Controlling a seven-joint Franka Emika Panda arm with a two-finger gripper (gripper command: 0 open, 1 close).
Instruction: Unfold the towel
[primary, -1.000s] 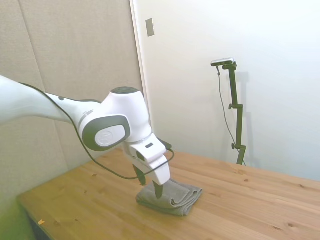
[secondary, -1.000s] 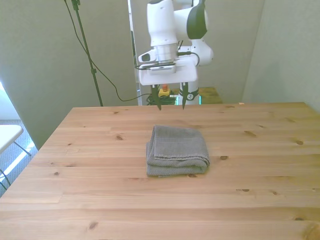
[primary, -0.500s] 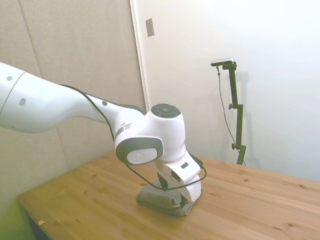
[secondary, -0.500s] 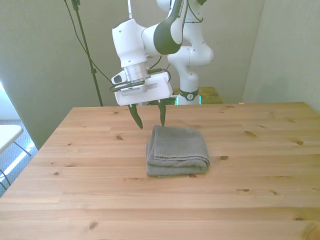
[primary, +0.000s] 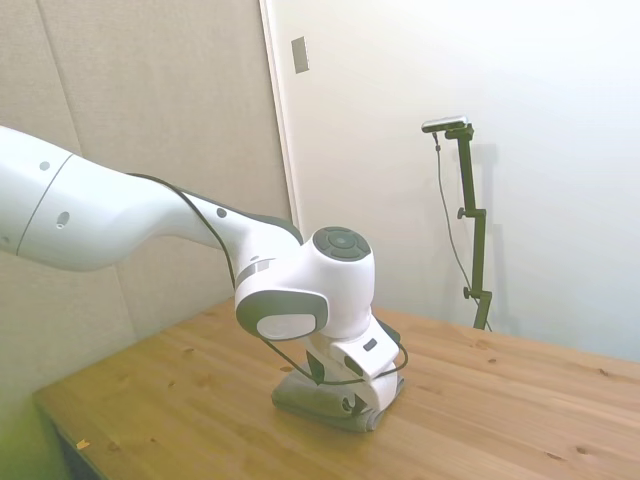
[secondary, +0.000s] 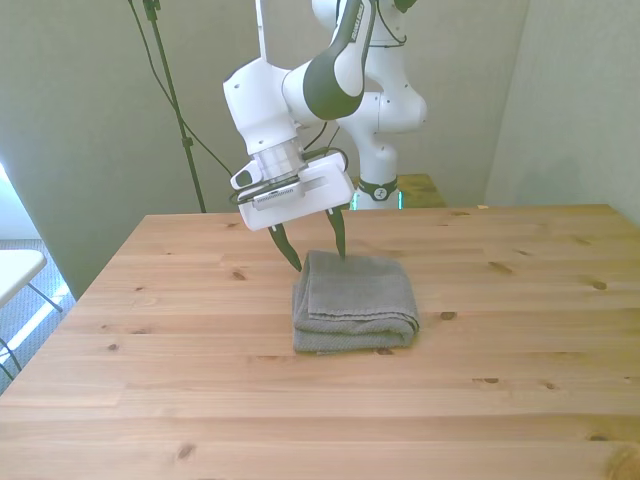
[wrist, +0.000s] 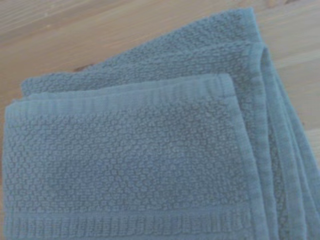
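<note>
The grey towel (secondary: 355, 302) lies folded in layers on the wooden table (secondary: 200, 380), near its middle. My gripper (secondary: 318, 252) hangs tilted just above the towel's far corner on the front view's left, open, with its dark fingertips (secondary: 292, 257) spread and nothing between them. From the side, the gripper hides part of the towel (primary: 318, 401). The wrist view is filled by the towel (wrist: 130, 165), showing its stacked hemmed edges and a corner of the top layer.
A wall with a door frame stands behind the table's far edge. A black cable (secondary: 195, 135) hangs down to the arm on the front view's left.
The arm has swung from behind the towel toward the front view's left, then lowered and tilted, bringing the open fingers down to the towel's far corner. The towel has not moved.
</note>
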